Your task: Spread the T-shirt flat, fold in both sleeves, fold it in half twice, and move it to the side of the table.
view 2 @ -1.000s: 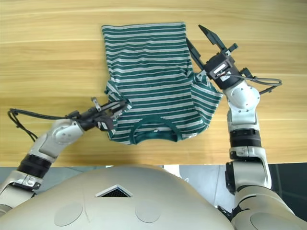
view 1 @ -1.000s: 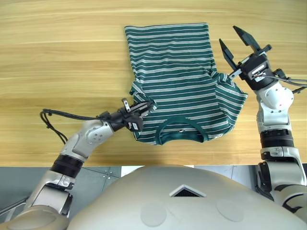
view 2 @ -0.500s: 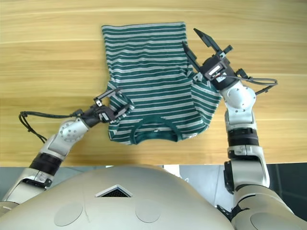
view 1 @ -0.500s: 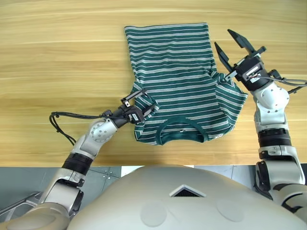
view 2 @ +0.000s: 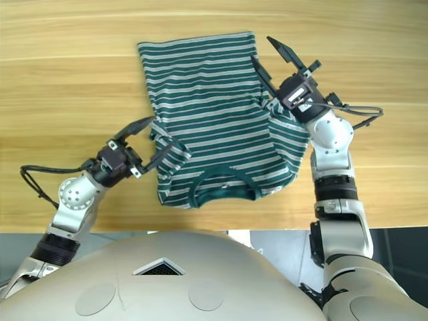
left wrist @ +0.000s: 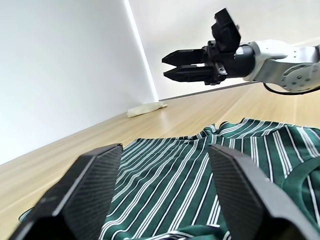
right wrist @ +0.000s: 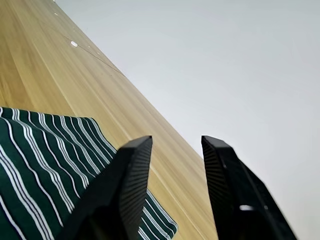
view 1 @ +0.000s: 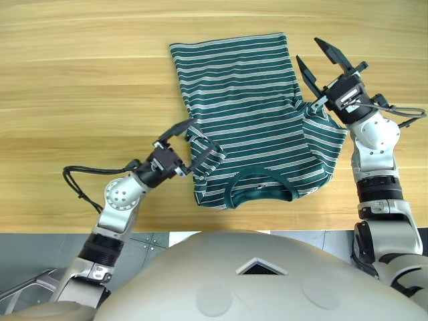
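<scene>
The T-shirt [view 1: 251, 127], green with thin white stripes, lies on the wooden table [view 1: 80, 87] with its collar [view 1: 262, 187] toward me and its hem at the far side. Its left sleeve [view 1: 204, 160] is bunched inward at the shirt's edge. My left gripper [view 1: 195, 142] hovers open just over that sleeve with nothing between its fingers [left wrist: 95, 185]. My right gripper [view 1: 309, 52] stands open above the shirt's right edge, over the rumpled right sleeve [view 1: 324, 137], fingers pointing away from me. The left wrist view shows that right gripper [left wrist: 172, 64] raised above the cloth.
Bare wood stretches wide to the left and right of the shirt. The table's front edge [view 1: 67, 231] runs just before me. A black cable loop [view 1: 73, 182] hangs by my left forearm. A small pale scrap [left wrist: 146, 107] lies far off on the table.
My left gripper opened off the left sleeve and drew back slightly. The shirt has shifted a little and its left edge is bunched. My right gripper moved slightly inward, still open.
</scene>
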Robot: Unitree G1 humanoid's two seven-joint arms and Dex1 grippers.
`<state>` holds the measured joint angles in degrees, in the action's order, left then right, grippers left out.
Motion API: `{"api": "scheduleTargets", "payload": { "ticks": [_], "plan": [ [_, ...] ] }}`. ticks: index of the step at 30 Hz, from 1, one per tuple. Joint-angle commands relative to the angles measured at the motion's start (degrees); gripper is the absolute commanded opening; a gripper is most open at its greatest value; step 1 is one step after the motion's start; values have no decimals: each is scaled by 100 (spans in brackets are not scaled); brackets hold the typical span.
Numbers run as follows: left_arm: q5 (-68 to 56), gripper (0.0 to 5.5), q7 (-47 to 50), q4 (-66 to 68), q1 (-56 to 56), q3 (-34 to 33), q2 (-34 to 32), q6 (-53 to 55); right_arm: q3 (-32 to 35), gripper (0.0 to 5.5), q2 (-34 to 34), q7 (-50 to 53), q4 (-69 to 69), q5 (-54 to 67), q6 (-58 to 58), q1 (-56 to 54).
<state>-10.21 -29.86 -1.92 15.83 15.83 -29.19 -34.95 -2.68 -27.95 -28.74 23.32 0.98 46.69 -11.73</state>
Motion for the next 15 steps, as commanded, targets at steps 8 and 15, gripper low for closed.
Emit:
{"api": "scheduleTargets", "payload": {
  "ticks": [8, 15],
  "plan": [
    [318, 316, -687, 285, 548, 242, -117, -472, 3, 182, 32, 34, 149, -105, 59, -97],
    [370, 316, -1041, 676, 532, 398, -92, -466, -30, 182, 56, 38, 187, -172, 49, -136]
  ]
}}
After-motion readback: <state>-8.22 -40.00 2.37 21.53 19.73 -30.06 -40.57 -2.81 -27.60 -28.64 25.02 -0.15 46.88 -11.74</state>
